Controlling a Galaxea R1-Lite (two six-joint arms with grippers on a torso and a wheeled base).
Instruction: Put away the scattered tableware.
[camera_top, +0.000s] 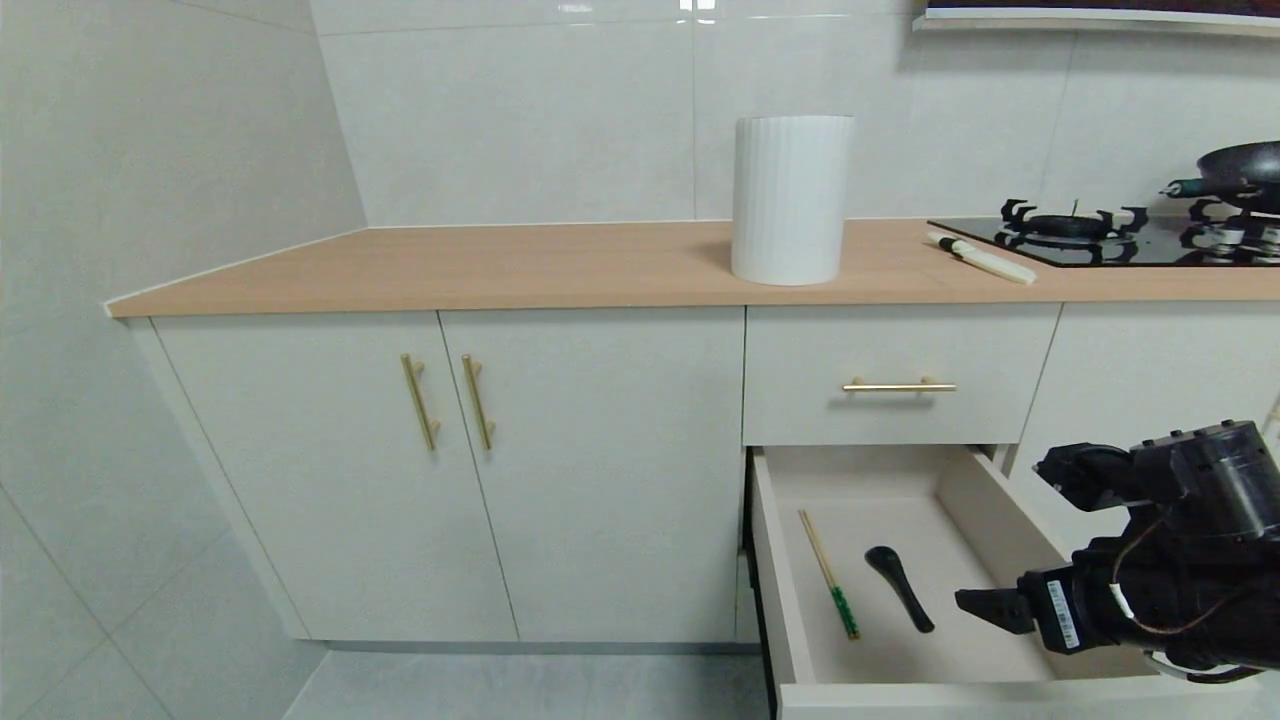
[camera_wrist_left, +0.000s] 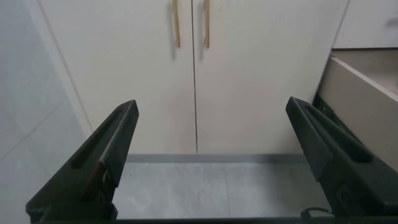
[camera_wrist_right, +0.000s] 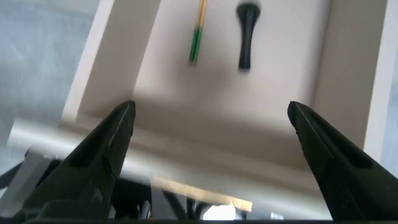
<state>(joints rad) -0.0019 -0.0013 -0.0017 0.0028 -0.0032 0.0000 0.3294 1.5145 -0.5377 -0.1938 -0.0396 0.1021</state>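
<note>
1. Glossy white wall tiles (camera_top: 500, 110) at 12 o'clock, with a glint of light along the top edge; a paler side wall (camera_top: 150, 150) at 10 o'clock.
2. Wood-toned countertop (camera_top: 500, 265) running from 9 to 3 o'clock, with a black gas hob (camera_top: 1100, 245) set into it at 2 o'clock.
3. At 7 o'clock, two off-white cabinet doors (camera_top: 350, 470), their upright gold handles (camera_top: 420, 402) side by side.
4. At 4 o'clock, a closed drawer (camera_top: 900, 345) with a level gold handle (camera_top: 898, 385), and an open drawer (camera_top: 850, 470) directly beneath.
5. Pale grey floor tiles (camera_top: 200, 660) at 7 o'clock.

Nothing legible; white sticker (camera_top: 1060, 612) on the right arm, seemingly barcoded, far too small to read
</note>
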